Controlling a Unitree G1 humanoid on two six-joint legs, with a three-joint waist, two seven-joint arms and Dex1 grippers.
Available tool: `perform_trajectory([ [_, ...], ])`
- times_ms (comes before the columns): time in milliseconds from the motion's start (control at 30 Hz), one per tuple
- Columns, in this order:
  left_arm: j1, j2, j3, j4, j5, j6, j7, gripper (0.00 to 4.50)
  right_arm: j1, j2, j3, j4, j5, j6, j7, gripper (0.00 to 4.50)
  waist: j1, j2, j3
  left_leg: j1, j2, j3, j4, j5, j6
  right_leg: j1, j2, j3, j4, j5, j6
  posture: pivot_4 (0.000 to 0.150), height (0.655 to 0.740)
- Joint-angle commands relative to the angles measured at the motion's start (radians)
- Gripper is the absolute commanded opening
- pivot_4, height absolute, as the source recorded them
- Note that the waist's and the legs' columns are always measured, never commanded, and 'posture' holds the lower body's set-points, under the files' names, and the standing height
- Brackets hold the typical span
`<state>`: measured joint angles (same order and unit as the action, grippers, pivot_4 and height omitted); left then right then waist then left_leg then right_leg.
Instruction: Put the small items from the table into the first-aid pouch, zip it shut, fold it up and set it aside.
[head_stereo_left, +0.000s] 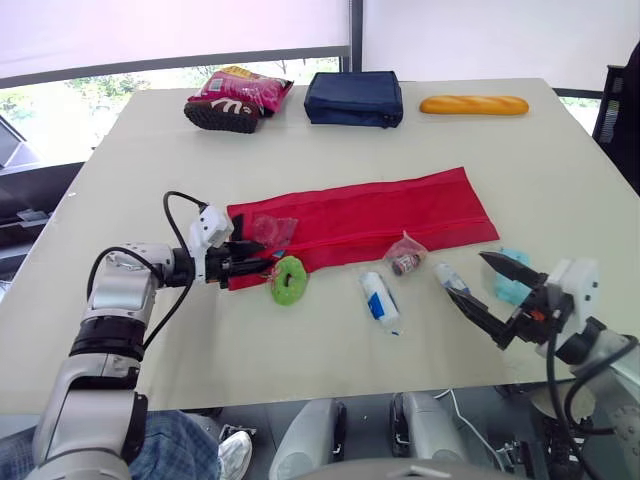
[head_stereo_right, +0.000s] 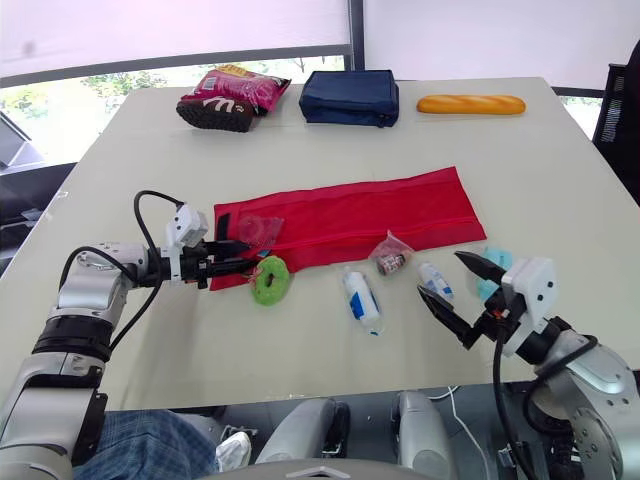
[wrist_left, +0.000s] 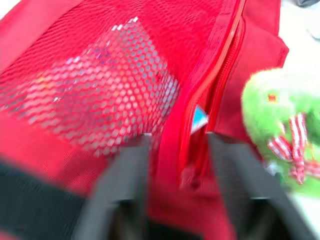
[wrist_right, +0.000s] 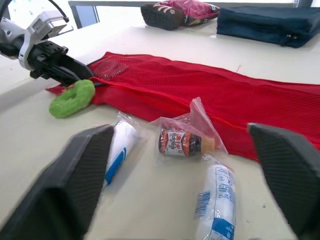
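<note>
Nearest us, near right: right gripper (head_stereo_left: 466, 275), fingers apart by 1 small white plastic tube (head_stereo_left: 452, 278). Left gripper (head_stereo_left: 262, 268) is partly open at the left zip edge of the long red mesh pouch (head_stereo_left: 380, 215), mid-table. We judge this the filling step. Next: shift the right gripper toward the light-blue packet.

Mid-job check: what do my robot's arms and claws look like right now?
The left arm is silver-grey jointed casing with a white block at the wrist and a looping black cable; the left claw is black. The right arm is grey too, with a white wrist box, black cables, and the right claw has two long, pointed black fingers.
</note>
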<state>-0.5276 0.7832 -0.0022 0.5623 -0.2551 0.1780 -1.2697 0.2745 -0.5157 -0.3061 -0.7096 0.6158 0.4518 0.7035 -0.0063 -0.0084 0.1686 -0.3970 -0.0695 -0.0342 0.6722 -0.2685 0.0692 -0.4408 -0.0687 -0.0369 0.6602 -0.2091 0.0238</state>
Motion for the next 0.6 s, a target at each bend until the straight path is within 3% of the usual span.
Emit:
perform_trajectory([
  [33,-0.04,0.054,0.028,0.075,0.029,-0.054,-0.016,4.07,0.054,-0.031,-0.099,-0.048,0.06,-0.032,0.033,4.5,0.008,-0.001,0.0,0.0,0.0,0.0,0.0,0.0,0.0,0.0,0.0,0.0,0.0,0.0,0.0,0.15,0.7395],
  [67,-0.046,0.061,0.028,0.088,0.03,-0.063,-0.025,4.47,0.07,-0.04,-0.117,-0.048,0.07,-0.036,0.042,4.5,0.011,-0.001,0.0,0.0,0.0,0.0,0.0,0.0,0.001,0.001,0.0,0.0,-0.001,0.0,0.0,0.15,0.7395],
  [400,-0.074,0.083,0.032,-0.012,-0.051,-0.002,-0.218,4.47,0.12,-0.083,-0.214,-0.045,0.112,-0.077,0.075,4.5,0.023,-0.002,0.0,-0.001,0.0,0.0,0.003,-0.003,0.005,0.002,-0.001,-0.002,-0.002,0.0,0.0,0.15,0.7395],
  [600,-0.144,-0.006,-0.041,-0.123,0.016,-0.018,-0.131,4.47,0.177,-0.073,-0.274,-0.078,0.136,-0.103,0.077,4.5,0.027,-0.002,0.0,-0.001,0.001,0.0,0.003,-0.003,0.005,0.003,-0.001,-0.002,-0.002,0.0,0.0,0.15,0.7395],
])
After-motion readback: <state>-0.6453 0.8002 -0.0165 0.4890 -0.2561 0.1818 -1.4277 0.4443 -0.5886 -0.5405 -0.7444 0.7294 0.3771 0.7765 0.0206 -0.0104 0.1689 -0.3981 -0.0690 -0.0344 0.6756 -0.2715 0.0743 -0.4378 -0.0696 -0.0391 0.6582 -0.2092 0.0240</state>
